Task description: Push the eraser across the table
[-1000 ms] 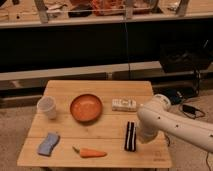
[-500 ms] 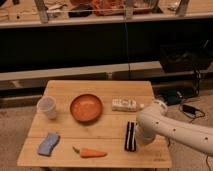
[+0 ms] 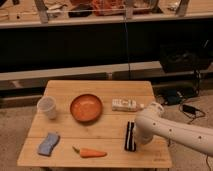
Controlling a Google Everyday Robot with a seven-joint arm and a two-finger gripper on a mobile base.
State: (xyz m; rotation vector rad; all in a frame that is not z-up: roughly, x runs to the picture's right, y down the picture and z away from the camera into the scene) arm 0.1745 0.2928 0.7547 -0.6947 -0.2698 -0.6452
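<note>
Right, the gripper (image 3: 137,139), closed up tight, hangs low just beside the eraser (image 3: 130,136) near the table's (image 3: 100,88) front edge, so I'd push squarely on the middle of its long side, towards the carrot (image 3: 90,152), to avoid spinning it.

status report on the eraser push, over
Shut gripper low at the eraser, on its right. The eraser lies flat on the table, front right. A carrot sits to its left, a bottle behind.

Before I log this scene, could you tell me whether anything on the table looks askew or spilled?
Only the white bottle lies on its side near the bowl; nothing looks spilled. The closed hand sits close beside the eraser, low over the table.
</note>
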